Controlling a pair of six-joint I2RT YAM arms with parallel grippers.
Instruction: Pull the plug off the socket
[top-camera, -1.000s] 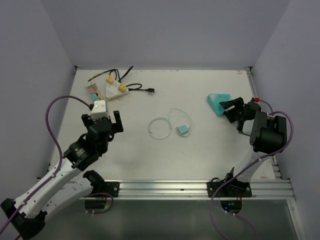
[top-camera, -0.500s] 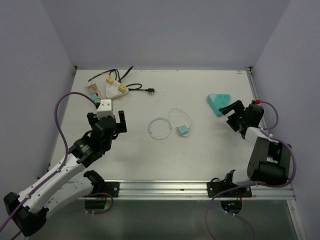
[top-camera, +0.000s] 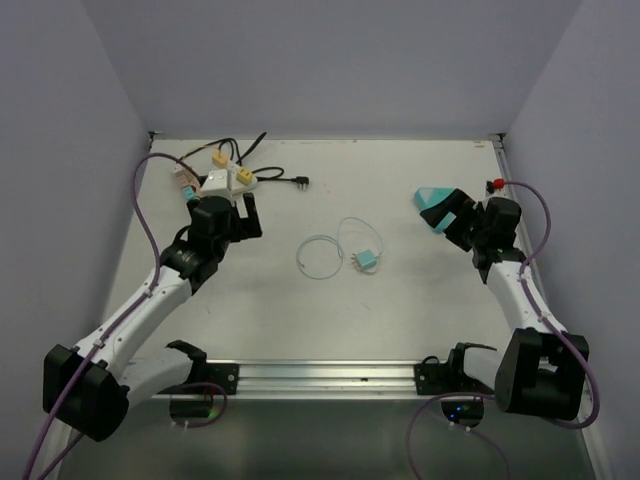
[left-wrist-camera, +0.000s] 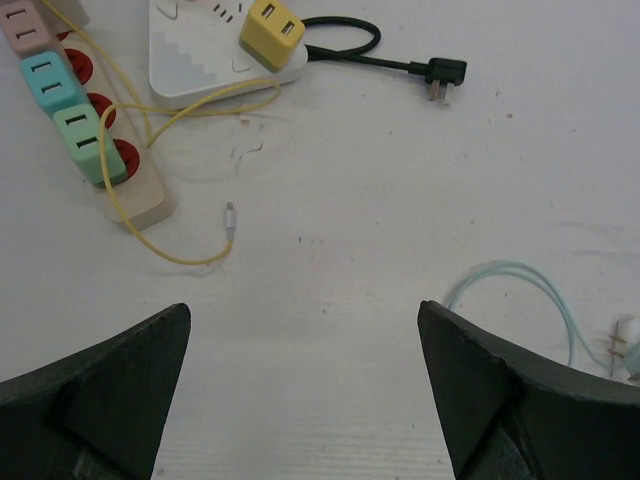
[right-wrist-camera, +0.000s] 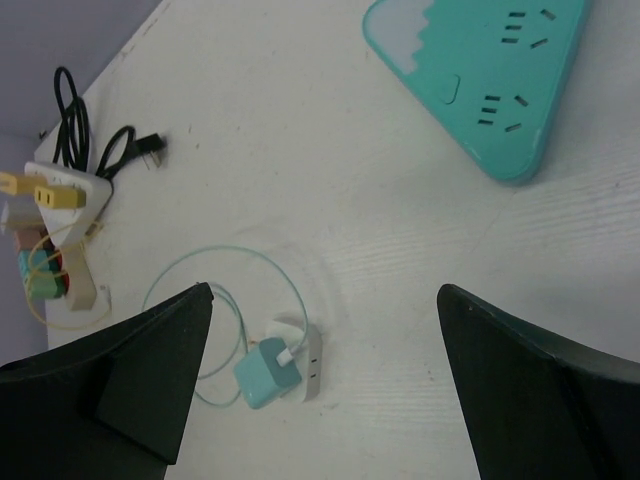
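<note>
The plug (right-wrist-camera: 272, 372) still sits in a socket at the far left, not yet pulled, so both the right gripper (right-wrist-camera: 322, 300) beside the teal socket and the left gripper (left-wrist-camera: 302, 310) far left gape empty.

Place: a robot lab, in a small test box.
Walls: plain grey walls (top-camera: 330, 60) shut in the white table (top-camera: 420, 320) on three sides.
Robots: two robot arms (top-camera: 150, 297) (top-camera: 521, 290) sit bolted to a metal rail (top-camera: 330, 375).

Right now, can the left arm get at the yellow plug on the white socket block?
Probably yes. The left gripper is open and faces the yellow plug on the white socket block; only bare table and a thin yellow cable lie between.
</note>
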